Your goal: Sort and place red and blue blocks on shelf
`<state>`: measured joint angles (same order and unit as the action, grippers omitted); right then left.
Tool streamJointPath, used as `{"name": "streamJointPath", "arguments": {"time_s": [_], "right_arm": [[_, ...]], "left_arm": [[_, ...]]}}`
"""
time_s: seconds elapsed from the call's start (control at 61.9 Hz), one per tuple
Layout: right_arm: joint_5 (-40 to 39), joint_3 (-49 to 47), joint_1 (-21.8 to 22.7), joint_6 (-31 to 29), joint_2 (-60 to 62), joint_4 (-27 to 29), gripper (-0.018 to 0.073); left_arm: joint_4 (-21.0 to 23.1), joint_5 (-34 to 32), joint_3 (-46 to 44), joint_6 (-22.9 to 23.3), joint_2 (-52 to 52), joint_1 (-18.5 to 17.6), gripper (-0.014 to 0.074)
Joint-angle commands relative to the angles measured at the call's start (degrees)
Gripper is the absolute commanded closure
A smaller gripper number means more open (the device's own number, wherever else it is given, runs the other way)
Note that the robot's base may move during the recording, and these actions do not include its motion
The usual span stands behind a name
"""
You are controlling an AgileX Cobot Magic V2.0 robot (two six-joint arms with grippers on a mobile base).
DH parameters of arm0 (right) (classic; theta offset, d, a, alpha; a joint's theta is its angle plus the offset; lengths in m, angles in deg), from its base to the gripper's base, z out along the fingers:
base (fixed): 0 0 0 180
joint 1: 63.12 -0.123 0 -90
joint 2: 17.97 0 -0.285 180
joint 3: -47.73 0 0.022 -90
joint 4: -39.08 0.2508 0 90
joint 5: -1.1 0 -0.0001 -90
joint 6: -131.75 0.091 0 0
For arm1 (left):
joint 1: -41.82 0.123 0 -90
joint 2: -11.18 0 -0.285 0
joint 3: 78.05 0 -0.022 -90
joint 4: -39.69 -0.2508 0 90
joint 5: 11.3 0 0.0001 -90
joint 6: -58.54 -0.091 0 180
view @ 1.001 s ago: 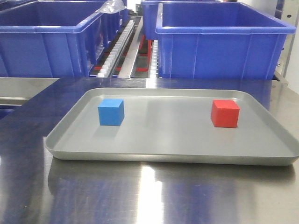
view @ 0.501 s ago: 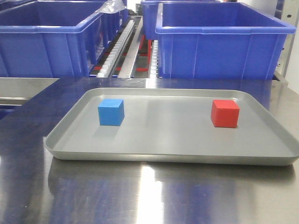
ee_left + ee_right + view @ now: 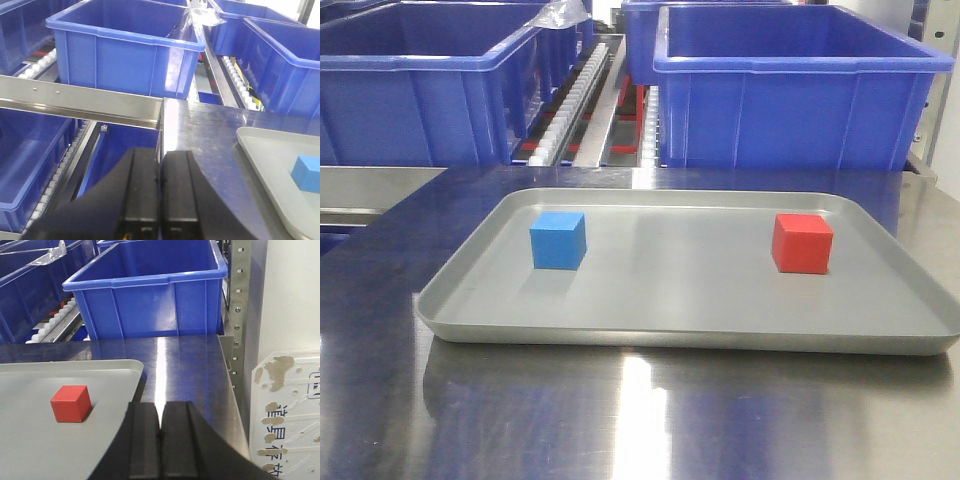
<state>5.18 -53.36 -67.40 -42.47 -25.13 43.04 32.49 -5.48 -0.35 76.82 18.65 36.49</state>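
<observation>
front view gives us the whole layout: blue block (image 3: 558,241) in the left part of the tray (image 3: 680,335), red block (image 3: 802,243) in the right part. they sit well apart, both flat on the tray floor and touching nothing else. the tray sits on a shiny steel top (image 3: 620,420). no gripper shows in that view.

the wrist cams fill that in. the left gripper (image 3: 160,157) has its jaws pressed together with nothing between them. it hangs off to the left of the tray, over the corner of the steel top and a lower bin (image 3: 30,165). from there we only catch the blue block at the far right, cut off by the picture edge. the right gripper (image 3: 160,410) is clenched the same way, empty, at the tray's right edge, with the red block ahead and to its left.

the shelf (image 3: 80,102) stands behind the tray, and its steel front rail is only clear in the left wrist view. white rollers (image 3: 570,100) run between the big bins (image 3: 790,95) on it, and those bins wall off most of the level right behind the tray. the right wrist view shows the perforated post (image 3: 239,300) and a patchy white panel (image 3: 290,410) past the top's right edge.
</observation>
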Motion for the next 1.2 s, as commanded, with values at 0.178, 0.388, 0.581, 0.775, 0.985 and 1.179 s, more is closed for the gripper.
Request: {"name": "streamJointPath", "arguments": {"time_s": [0.178, 0.388, 0.581, 0.775, 0.985, 1.179], "right_arm": [[-5.64, -1.34, 0.23, -0.37, 0.15, 0.01, 0.0503], [-5.64, -1.34, 0.23, -0.37, 0.15, 0.01, 0.0503], [-5.57, -1.46, 0.23, -0.37, -0.89, 0.01, 0.0503], [-1.26, -5.49, 0.23, -0.18, -8.29, 0.05, 0.0503], [0.06, -11.07, 0.23, -0.18, -18.92, 0.05, 0.0503], [0.46, -18.37, 0.23, -0.18, -27.88, 0.05, 0.0503]], "left_arm": [[0.03, -5.0, 2.48, 0.54, -0.97, -0.15, 0.0473], [0.03, -5.0, 2.48, 0.54, -0.97, -0.15, 0.0472], [0.03, -5.0, 2.48, 0.54, -0.97, -0.15, 0.0472], [0.03, -5.0, 2.48, 0.54, -0.97, -0.15, 0.0473], [0.03, -5.0, 2.48, 0.54, -0.97, -0.15, 0.0473], [0.03, -5.0, 2.48, 0.54, -0.97, -0.15, 0.0472]]}}
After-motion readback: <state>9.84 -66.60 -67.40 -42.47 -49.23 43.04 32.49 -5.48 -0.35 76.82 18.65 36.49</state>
